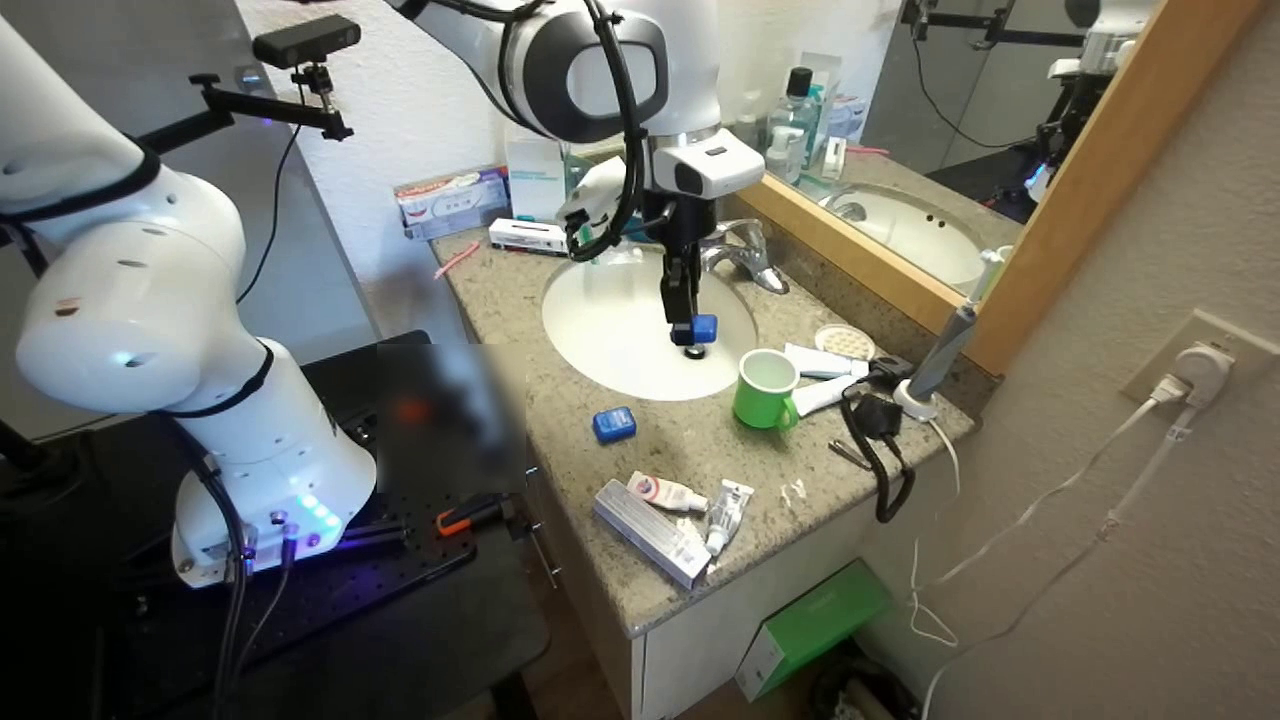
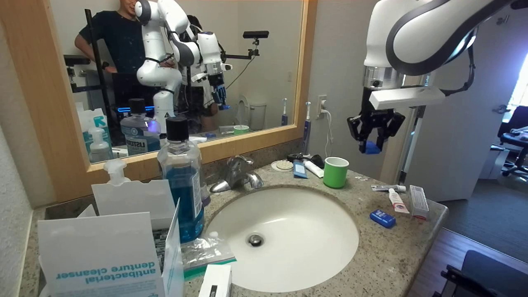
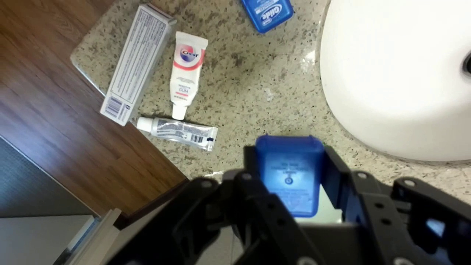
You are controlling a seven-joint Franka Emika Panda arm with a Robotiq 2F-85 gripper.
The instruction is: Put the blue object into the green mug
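Note:
The blue object [image 3: 289, 180] is a small rounded box with a light-blue printed face. My gripper [image 3: 290, 160] is shut on it, one finger on each side. In both exterior views the gripper [image 1: 690, 325] [image 2: 372, 149] points down and holds the blue object [image 1: 705, 328] [image 2: 372, 148] in the air, above the counter's height. The green mug [image 1: 765, 400] stands upright on the counter beside the sink, with a pale inside; it also shows in an exterior view [image 2: 335, 173]. The blue object is apart from the mug. In the wrist view I cannot make out the mug for certain.
A similar blue box [image 1: 614, 424] lies on the counter near small tubes [image 3: 187, 70] and a long carton [image 3: 139, 64]. The sink [image 2: 288, 284] is beside the mug. A faucet [image 2: 237, 175], a tall mouthwash bottle [image 2: 181, 177] and an electric toothbrush [image 1: 945, 355] stand around it.

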